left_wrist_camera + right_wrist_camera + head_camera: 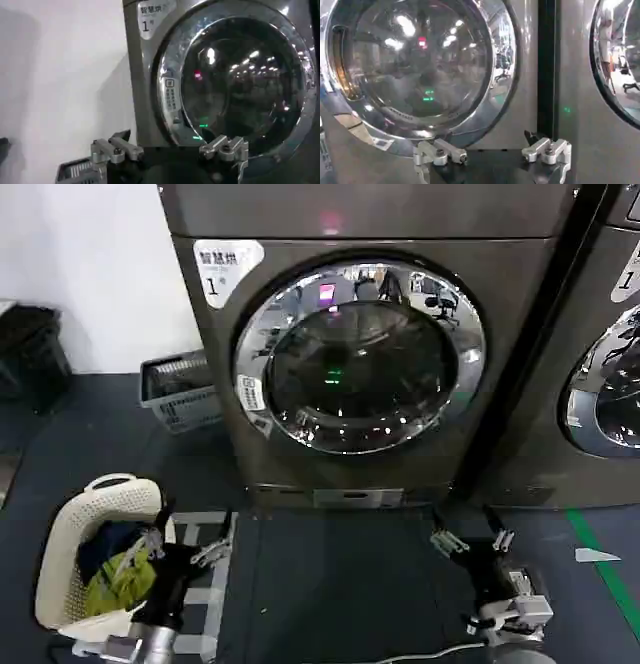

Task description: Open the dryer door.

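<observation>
Laundry room or laundromat: two front-loading machines side by side, the near dryer [360,334] with a white "1" label [226,268]; grey wire basket [180,391] by the wall; cream laundry basket [92,549] holding clothes; dark floor.

I read a white label [227,267] at the top left corner of the front of the dryer [520,354]: a line of Chinese characters that looked like 智慧烘, and under it a large "1". The same label [156,13] showed from the left wrist, again with the "1". A small white sticker [250,393] sat on the left of the chrome ring of the dryer door [360,354]; its print was too fine for me to read. On the second machine [600,454] another white label [630,276] carried a partly cut "1".
</observation>
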`<state>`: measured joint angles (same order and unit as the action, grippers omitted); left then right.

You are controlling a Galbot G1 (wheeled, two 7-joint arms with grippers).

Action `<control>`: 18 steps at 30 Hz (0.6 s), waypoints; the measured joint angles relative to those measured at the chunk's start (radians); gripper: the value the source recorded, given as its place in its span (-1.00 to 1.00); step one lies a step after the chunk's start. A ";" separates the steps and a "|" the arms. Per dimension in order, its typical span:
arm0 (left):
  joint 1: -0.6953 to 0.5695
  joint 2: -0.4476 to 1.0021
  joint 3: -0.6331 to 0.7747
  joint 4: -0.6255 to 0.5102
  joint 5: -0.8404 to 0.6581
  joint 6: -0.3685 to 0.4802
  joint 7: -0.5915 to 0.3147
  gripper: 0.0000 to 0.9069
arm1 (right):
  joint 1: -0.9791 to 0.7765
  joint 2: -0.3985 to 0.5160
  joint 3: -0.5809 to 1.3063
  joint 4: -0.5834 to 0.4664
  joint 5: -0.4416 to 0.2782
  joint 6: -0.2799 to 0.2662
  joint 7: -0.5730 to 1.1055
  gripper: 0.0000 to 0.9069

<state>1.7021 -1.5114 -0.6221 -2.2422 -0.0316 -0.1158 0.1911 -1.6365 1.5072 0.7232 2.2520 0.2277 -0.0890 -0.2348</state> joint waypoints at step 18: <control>0.040 0.012 0.012 -0.063 -0.004 0.091 0.014 1.00 | 0.345 -0.322 -0.225 -0.134 0.165 -0.122 -0.163 1.00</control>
<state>1.7424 -1.4997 -0.6106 -2.3052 -0.0352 -0.0252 0.2051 -1.2913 1.1856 0.4983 2.1184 0.3923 -0.2114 -0.3979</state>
